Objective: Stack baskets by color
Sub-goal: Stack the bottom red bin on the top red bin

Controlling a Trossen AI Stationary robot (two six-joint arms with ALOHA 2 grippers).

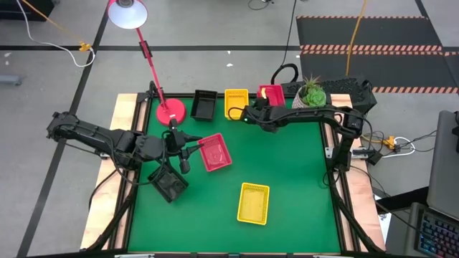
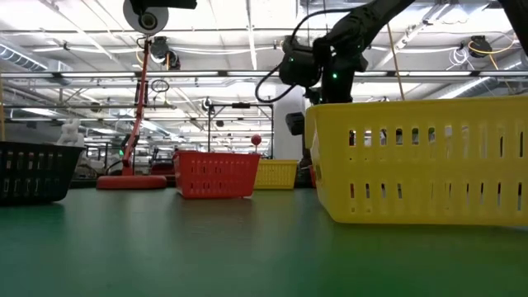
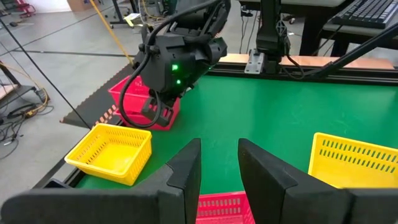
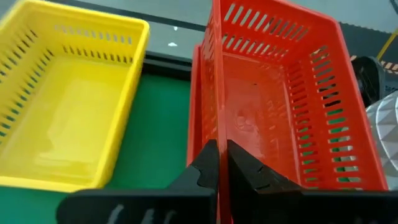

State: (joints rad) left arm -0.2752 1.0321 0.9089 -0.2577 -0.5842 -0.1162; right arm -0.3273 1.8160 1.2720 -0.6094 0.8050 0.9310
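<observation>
- Baskets: the right gripper [image 4: 222,163] is pinched shut on the wall of a tilted red basket [image 4: 280,106] over its twin at the back edge; a crooked drop could leave it jammed askew.
- Left gripper [image 1: 188,149] hovers part open by the mid-table red basket [image 1: 215,153].
- Only the wrist view shows the tilt; the overhead and low views both show the near yellow basket [image 1: 253,202].

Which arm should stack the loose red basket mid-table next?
Left. Its tool is already at the red basket; the right tool is shut on the back-row red basket's wall.
</observation>
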